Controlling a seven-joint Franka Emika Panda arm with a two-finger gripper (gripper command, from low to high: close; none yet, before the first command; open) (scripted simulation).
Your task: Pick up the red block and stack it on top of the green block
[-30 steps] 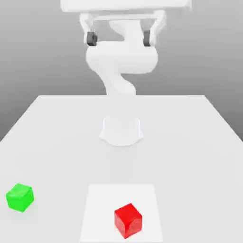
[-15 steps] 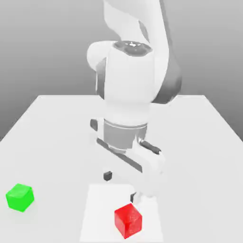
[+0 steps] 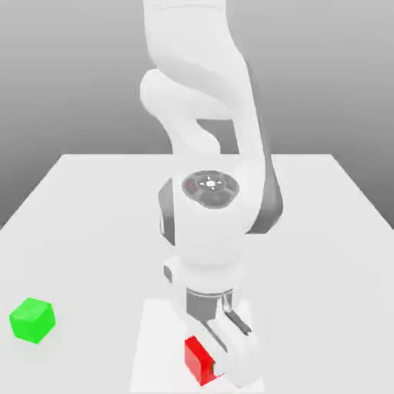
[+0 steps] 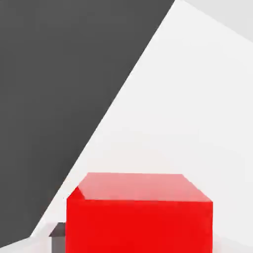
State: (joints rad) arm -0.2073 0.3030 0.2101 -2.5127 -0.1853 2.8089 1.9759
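Observation:
The red block point(image 3: 198, 359) lies near the table's front edge, on a paler square patch point(image 3: 158, 346); the arm's hand covers only its right part. My gripper point(image 3: 218, 362) has come down around it and stands open. In the hand view the red block point(image 4: 139, 217) looms very close, with one dark fingertip point(image 4: 58, 236) just beside its side face. The green block point(image 3: 32, 320) rests on the table far off toward the exterior view's left, apart from the gripper.
The white table point(image 3: 323, 231) ends close in front of the red block. The arm's bulky body point(image 3: 209, 231) stands over the table's middle. In the hand view the table edge point(image 4: 118, 113) borders dark floor.
The arm has swung down from high at the back. The hand has dropped from just above the red block to around it. Neither block has moved.

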